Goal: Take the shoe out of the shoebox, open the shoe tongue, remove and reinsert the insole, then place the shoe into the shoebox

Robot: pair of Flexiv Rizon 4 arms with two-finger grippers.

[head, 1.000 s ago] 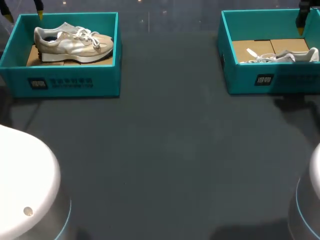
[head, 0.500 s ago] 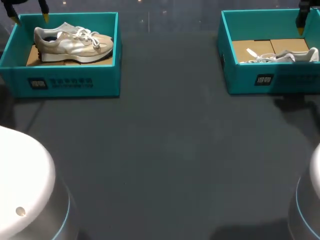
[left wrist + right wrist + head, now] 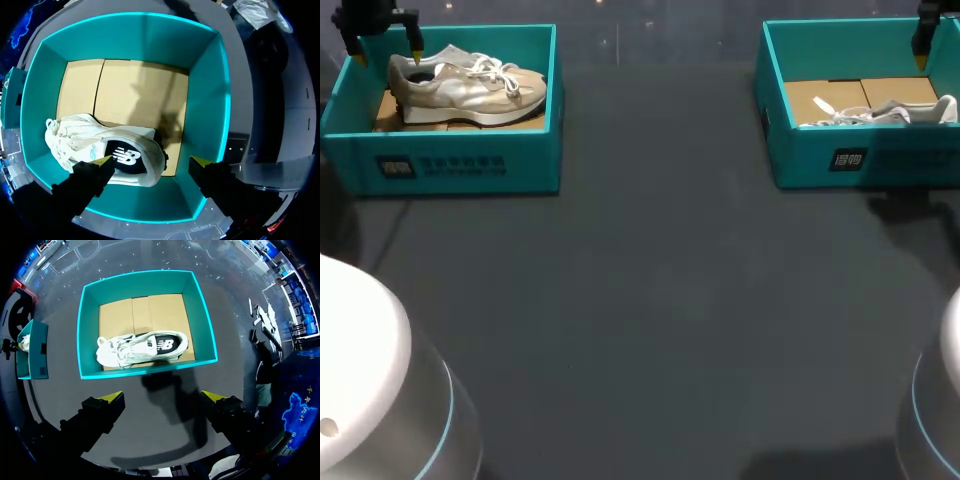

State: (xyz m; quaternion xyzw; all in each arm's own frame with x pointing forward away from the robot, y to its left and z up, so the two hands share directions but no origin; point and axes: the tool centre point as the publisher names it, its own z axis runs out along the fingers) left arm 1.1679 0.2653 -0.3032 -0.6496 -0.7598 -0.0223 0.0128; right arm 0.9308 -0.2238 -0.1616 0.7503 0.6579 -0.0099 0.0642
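Head view: right shoebox (image 3: pixel 800 160) runs off the frame edge; its shoe (image 3: pixel 880 113) is half hidden behind the front wall. Right gripper (image 3: pixel 923 42) mostly out of frame, prob. just one finger showing. Left gripper (image 3: pixel 388 50) cut off up top.

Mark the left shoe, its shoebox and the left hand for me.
left shoe (image 3: pixel 470 88), head view, side of the upper.
left shoebox (image 3: pixel 532 160), head view, front wall.
left hand (image 3: pixel 151 161), left wrist view, midway between fingertips.

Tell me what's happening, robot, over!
Left claw open, above the shoe, heel end. Right claw open, empty. Shoe lying in its shoebox, not gripped. Nothing in the way.
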